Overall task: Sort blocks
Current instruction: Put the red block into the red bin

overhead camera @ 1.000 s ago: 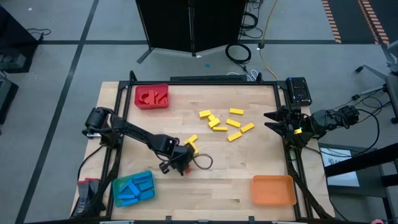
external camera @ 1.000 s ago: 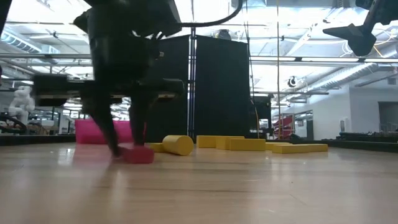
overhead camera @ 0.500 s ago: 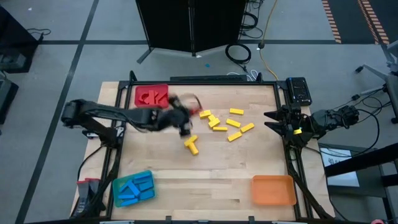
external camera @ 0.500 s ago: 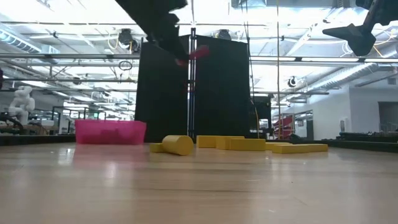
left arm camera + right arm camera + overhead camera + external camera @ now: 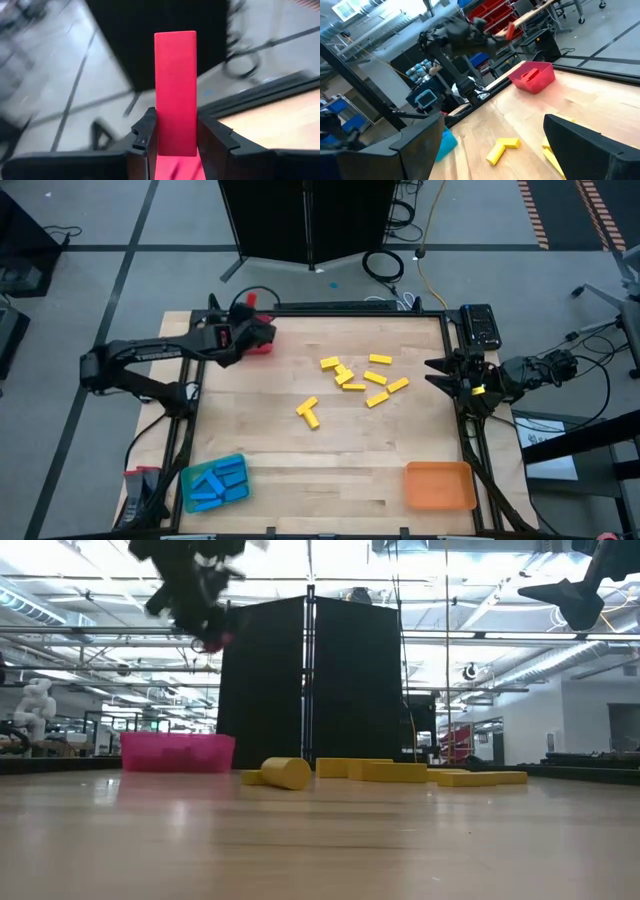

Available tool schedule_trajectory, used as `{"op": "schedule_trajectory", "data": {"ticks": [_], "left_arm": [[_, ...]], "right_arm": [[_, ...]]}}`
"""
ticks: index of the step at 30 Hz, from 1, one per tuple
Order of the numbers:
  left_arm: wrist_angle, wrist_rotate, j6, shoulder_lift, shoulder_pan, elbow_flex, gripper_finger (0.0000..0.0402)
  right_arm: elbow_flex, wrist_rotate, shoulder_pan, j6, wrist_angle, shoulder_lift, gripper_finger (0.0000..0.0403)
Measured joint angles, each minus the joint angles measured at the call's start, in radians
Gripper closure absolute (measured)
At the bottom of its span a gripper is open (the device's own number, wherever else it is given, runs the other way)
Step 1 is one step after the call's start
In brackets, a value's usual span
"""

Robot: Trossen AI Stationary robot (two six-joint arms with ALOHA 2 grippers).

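My left gripper hangs high over the red tray at the table's far left corner, shut on a red block. In the low view the left gripper is well above the red tray, with the red block at its lower end. Several yellow blocks lie flat on the table's middle, two more nearer. Blue blocks lie in the blue tray. My right gripper waits open at the right edge. My left gripper pinches the red block between its two fingers, by the block's long side faces at its near end. The block runs along the fingers and sticks out well past their tips. It is lifted clear, high above the red tray.
An orange tray sits at the near right corner and the blue tray at the near left. A black frame rims the table. The right wrist view shows the red tray and yellow blocks across the bare wood.
My left gripper, down at the table's near middle on the red block a second ago, has lifted it clear. It has swung up and toward the far left corner, ending high over the red tray. The yellow blocks have stayed in place.
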Motion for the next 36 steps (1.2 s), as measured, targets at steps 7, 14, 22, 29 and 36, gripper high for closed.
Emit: {"op": "schedule_trajectory", "data": {"ticks": [7, 14, 22, 29, 36], "left_arm": [[-0.050, 0.100, -0.195, -0.001, 0.152, -0.157, 0.0297], [0.006, 0.286, -0.322, -0.001, 0.291, -0.262, 0.0297], [0.032, 0.409, -0.322, 0.004, 0.375, -0.284, 0.0297], [0.017, 0.499, -0.322, 0.003, 0.426, -0.285, 0.0297], [-0.012, 0.537, -0.265, 0.045, 0.463, -0.285, 0.0297]], "right_arm": [[0.000, -0.004, 0.000, 0.010, 0.000, 0.000, 0.0065], [0.000, -0.004, 0.000, 0.010, 0.000, 0.000, 0.0065], [0.000, -0.004, 0.000, 0.010, 0.000, 0.000, 0.0065], [0.000, -0.004, 0.000, 0.010, 0.000, 0.000, 0.0065], [0.000, -0.004, 0.000, 0.009, 0.000, 0.000, 0.0065]]}}
